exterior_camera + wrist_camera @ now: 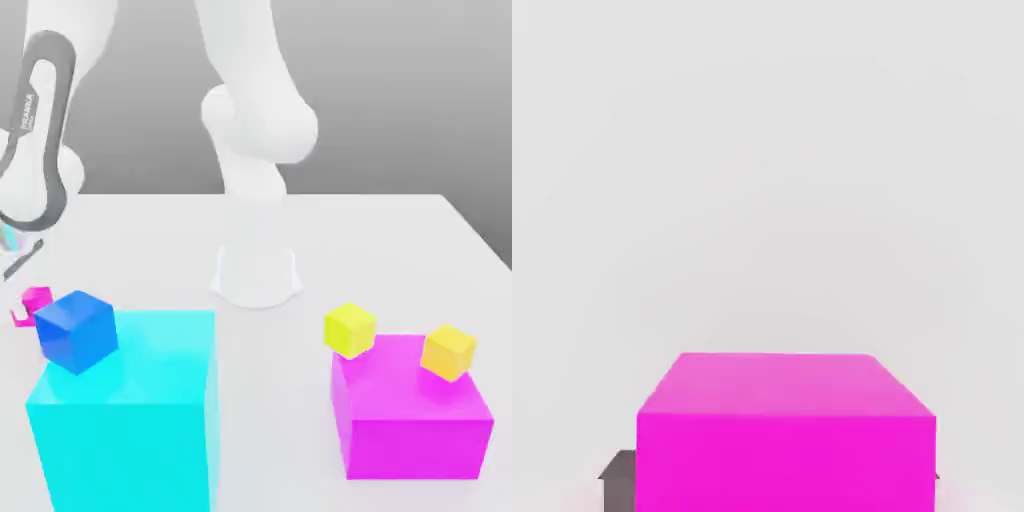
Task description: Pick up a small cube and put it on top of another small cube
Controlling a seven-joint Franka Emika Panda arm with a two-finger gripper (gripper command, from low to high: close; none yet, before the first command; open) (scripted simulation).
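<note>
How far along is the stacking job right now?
Done: the tool has closed on the small pink cube, which sits close under the hand camera with dark finger pads at its sides. In hand: carrying it; the exterior view shows it beside the small blue cube. Left: setting it on top of another small cube and letting go.

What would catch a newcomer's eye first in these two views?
Probably the big cyan block at the exterior view's lower left, with a small blue cube at its top corner. On the exterior view's right, a large magenta block carries two small yellow cubes. In the hand view, the small magenta cube looms close, apparently gripped.
</note>
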